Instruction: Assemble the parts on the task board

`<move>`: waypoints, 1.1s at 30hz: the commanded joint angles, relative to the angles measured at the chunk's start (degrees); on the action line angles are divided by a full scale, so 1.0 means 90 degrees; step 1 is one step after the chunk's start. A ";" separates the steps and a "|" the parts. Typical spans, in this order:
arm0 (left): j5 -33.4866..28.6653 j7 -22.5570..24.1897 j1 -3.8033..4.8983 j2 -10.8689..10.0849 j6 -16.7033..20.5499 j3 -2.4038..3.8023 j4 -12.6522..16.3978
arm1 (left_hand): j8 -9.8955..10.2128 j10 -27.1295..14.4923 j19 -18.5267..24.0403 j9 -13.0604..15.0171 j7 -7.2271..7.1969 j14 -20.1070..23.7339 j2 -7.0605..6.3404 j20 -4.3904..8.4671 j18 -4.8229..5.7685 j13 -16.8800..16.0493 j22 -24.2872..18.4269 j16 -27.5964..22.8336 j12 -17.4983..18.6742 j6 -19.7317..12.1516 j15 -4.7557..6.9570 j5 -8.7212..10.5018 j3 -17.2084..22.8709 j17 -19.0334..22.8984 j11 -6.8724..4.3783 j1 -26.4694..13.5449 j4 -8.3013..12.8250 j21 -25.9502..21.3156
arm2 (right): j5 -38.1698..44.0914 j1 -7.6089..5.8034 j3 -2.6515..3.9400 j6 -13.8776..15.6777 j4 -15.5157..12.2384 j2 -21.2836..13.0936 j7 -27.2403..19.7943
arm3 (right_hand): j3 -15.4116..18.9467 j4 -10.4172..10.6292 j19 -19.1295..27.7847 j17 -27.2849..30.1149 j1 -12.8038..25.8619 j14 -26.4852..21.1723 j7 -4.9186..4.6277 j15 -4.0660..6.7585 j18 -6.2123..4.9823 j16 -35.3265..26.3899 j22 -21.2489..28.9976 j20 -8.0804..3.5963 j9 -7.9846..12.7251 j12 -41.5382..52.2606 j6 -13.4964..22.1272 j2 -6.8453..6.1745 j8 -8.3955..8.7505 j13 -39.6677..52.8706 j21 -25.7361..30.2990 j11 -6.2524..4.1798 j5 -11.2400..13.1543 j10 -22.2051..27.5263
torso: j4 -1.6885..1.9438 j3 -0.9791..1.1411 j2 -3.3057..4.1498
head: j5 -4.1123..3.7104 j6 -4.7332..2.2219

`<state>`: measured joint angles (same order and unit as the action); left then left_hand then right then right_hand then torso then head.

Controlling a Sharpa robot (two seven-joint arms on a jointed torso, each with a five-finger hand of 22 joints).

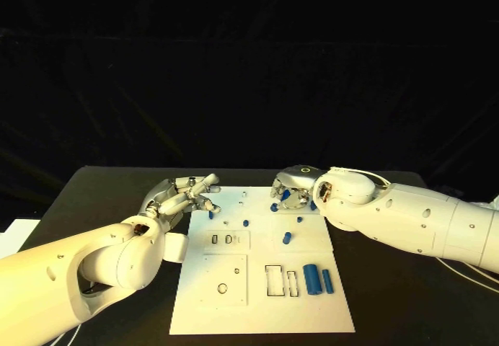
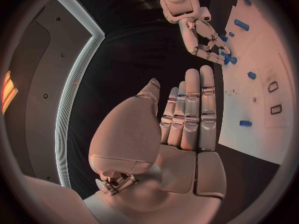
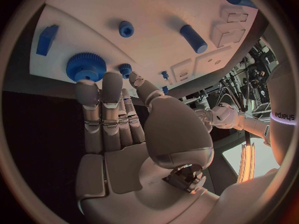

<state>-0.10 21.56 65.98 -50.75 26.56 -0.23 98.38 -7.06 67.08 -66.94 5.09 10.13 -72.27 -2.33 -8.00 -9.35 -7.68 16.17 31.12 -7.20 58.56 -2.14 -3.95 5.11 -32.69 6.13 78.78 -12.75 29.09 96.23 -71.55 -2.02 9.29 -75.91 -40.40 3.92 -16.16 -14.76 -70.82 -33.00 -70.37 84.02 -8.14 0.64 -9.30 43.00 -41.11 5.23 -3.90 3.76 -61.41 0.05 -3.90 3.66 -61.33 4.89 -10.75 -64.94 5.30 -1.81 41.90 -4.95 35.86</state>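
Note:
The white task board (image 1: 260, 288) lies in the middle of the black table. My left hand (image 1: 187, 193) hovers at the board's far left corner with its fingers (image 2: 193, 104) straight, side by side, and nothing in them. My right hand (image 1: 294, 189) is over the board's far right part. Its fingers are stretched out, and their tips (image 3: 99, 89) reach a large blue gear (image 3: 86, 67) and a small blue gear (image 3: 126, 69) without gripping either. Two blue cylinders (image 1: 317, 279) lie at the near right. A blue peg (image 1: 286, 238) stands mid-board.
More small blue parts dot the far half of the board (image 1: 245, 223), among them a knob (image 3: 126, 29), a cylinder (image 3: 194, 39) and a block (image 3: 46, 39). Outlined slots (image 1: 279, 281) mark the near half. Bare black table (image 1: 416, 303) flanks the board.

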 commanded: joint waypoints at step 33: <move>-0.0019 -0.0052 0.0055 -0.0065 -0.0189 0.0013 0.0070 | 0.0044 -0.0037 0.0067 0.0006 0.0040 0.0047 0.0053 0.0003 -0.0092 -0.0012 0.0020 0.0039 0.0028 -0.0028 -0.0005 0.0025 -0.0049 -0.0021 0.0036 -0.0008 0.0003 0.0046 | 0.0296 0.0048 -0.0007 -0.0464 0.0191 0.0182 -0.0042 | -0.0398 0.0153 -0.0077 -0.0547 -0.0075 0.0049 0.0059 -0.0005 0.0160 0.0647 -0.0651 -0.0026 -0.0055 0.0006 -0.0285 0.0083 -0.0040 0.0007 -0.0586 -0.0058 0.0219 -0.0262 | 0.0050 -0.0021 0.0178 | -0.0003 0.0122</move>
<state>-0.15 21.03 66.37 -51.33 26.15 -0.17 98.81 -6.84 66.86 -66.74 5.07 10.33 -72.27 -2.33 -7.80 -9.35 -7.73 16.30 31.12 -7.20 58.35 -2.17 -3.95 5.11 -32.82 6.34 78.78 -12.76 29.29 97.41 -71.41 -1.91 6.92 -74.37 -38.92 3.39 -19.38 -13.27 -71.02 -37.85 -70.75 84.02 -7.59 0.64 -8.41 48.43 -46.89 5.03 -4.33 3.76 -63.48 0.44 -3.90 3.66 -66.37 4.47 -9.17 -66.81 5.71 -1.98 43.34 -5.02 37.13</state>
